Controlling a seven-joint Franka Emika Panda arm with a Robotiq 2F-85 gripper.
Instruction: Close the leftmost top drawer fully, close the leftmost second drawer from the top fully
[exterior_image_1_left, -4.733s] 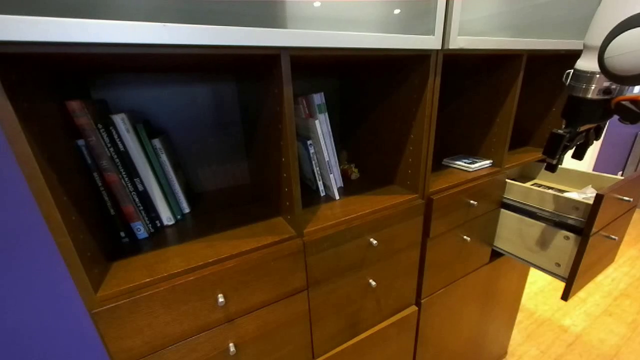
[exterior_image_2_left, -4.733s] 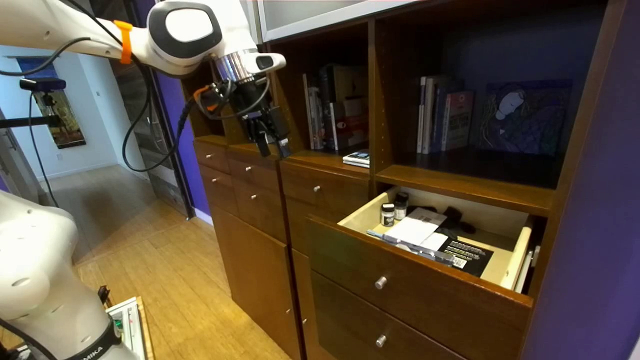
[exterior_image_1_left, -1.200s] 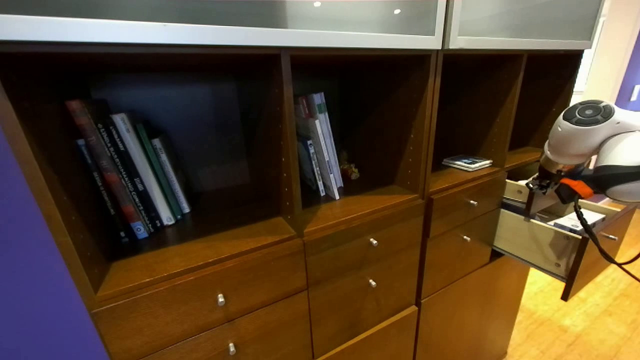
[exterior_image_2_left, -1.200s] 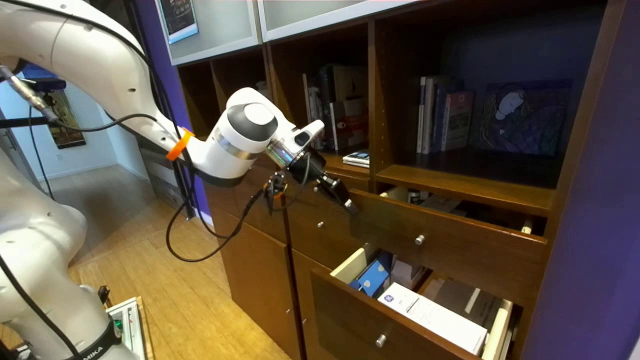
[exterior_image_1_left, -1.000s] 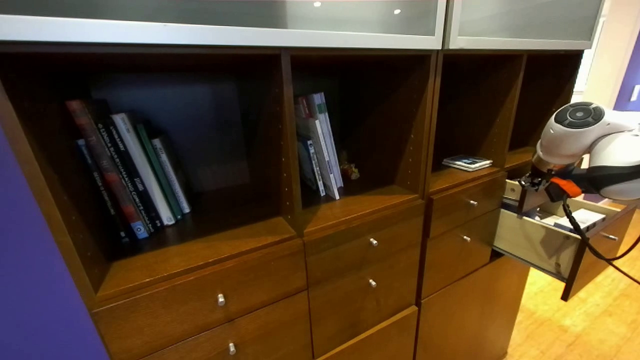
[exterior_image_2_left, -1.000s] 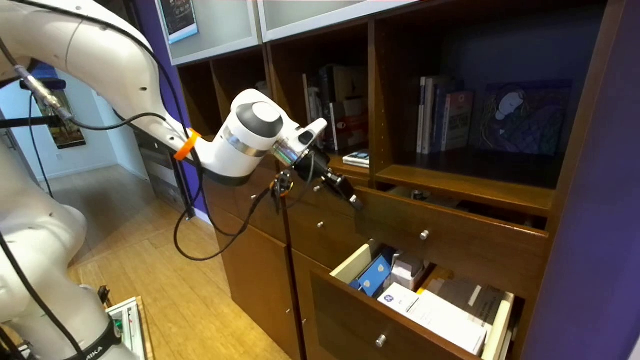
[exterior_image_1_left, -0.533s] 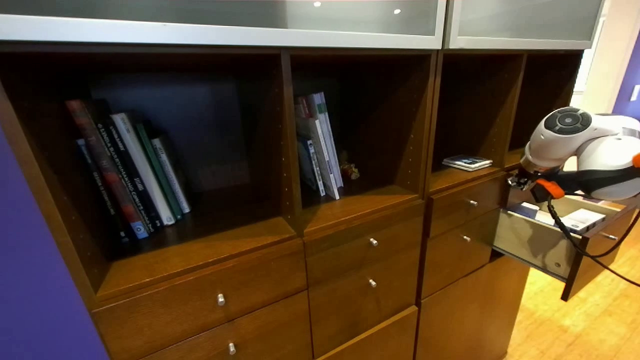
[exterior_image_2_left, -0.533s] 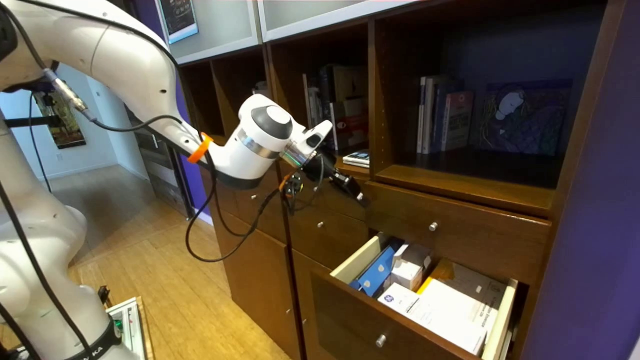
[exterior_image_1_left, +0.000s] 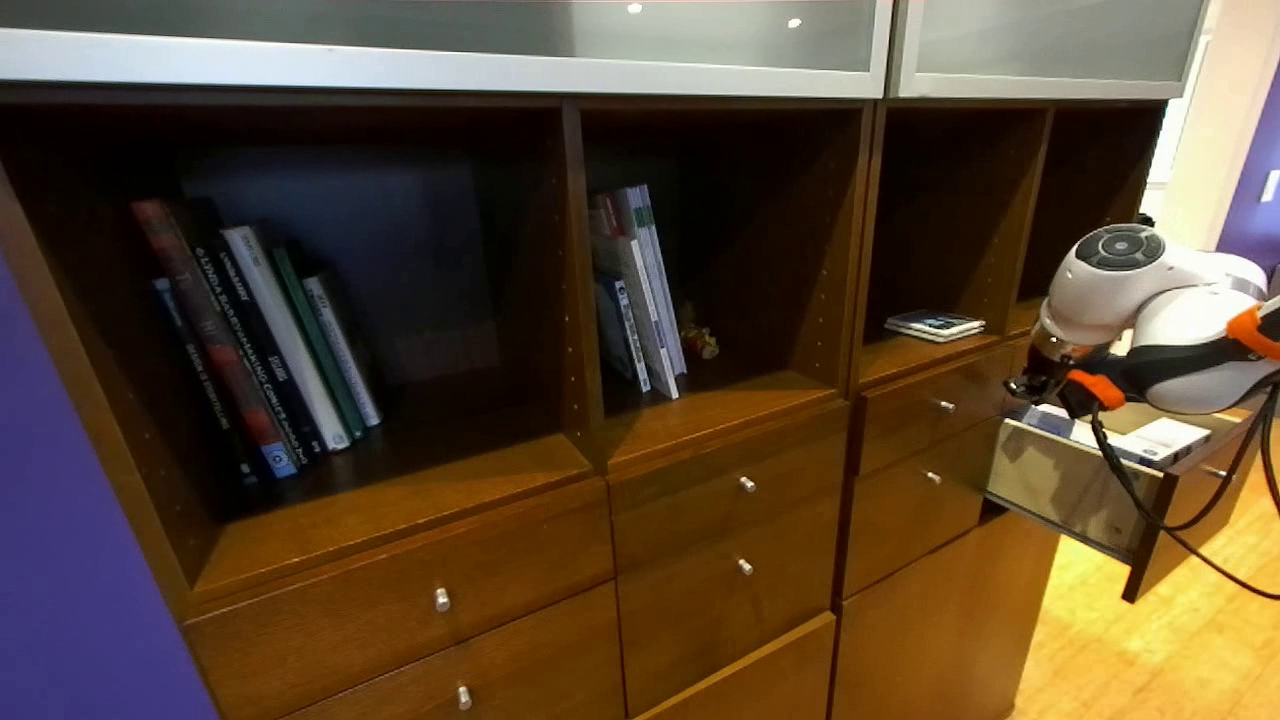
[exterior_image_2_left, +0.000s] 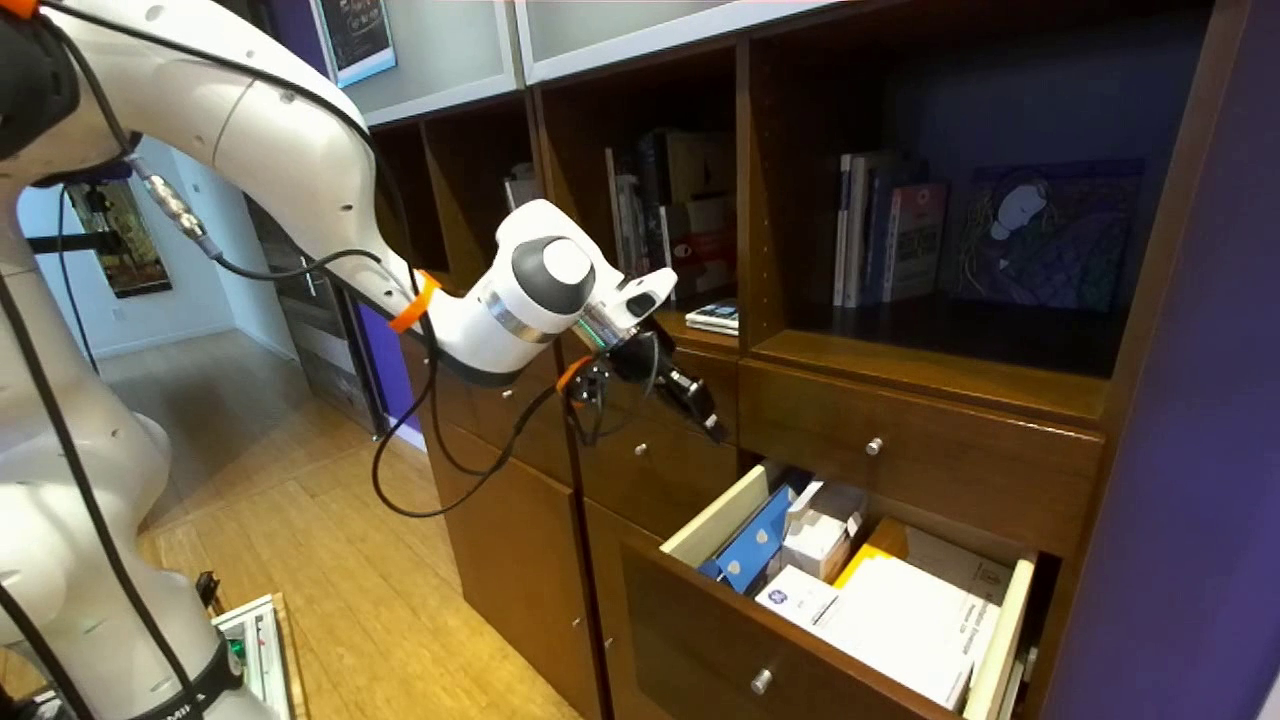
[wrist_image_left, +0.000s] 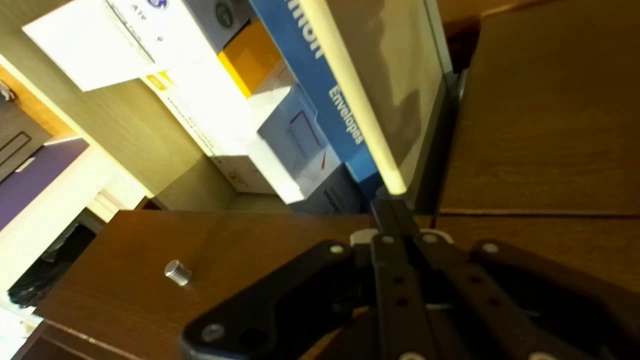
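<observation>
At the cabinet's right end, the leftmost top drawer (exterior_image_2_left: 960, 480) is pushed in and its brown front looks flush with the cabinet. Below it, the leftmost second drawer from the top (exterior_image_2_left: 745, 625) stands far out, its pale box (exterior_image_1_left: 1060, 490) showing. My gripper (exterior_image_2_left: 715, 432) is shut with nothing between its fingers, by the top drawer's lower left edge and above the second drawer's pale side panel. The wrist view has the fingertips (wrist_image_left: 385, 212) against that scene; contact cannot be told. The arm hides most of the gripper in an exterior view.
White boxes (exterior_image_2_left: 890, 630) and a blue envelope box (wrist_image_left: 320, 75) fill the pulled-out drawer. Neighbouring drawers with silver knobs (exterior_image_2_left: 641, 449) stand beside it. Shelves above hold books (exterior_image_2_left: 885, 230). Loose black cables (exterior_image_2_left: 470, 505) hang below the arm.
The top drawer has slid inward from partly out to flush. My shut gripper followed it toward the cabinet, then dropped slightly. The second drawer has stayed pulled out.
</observation>
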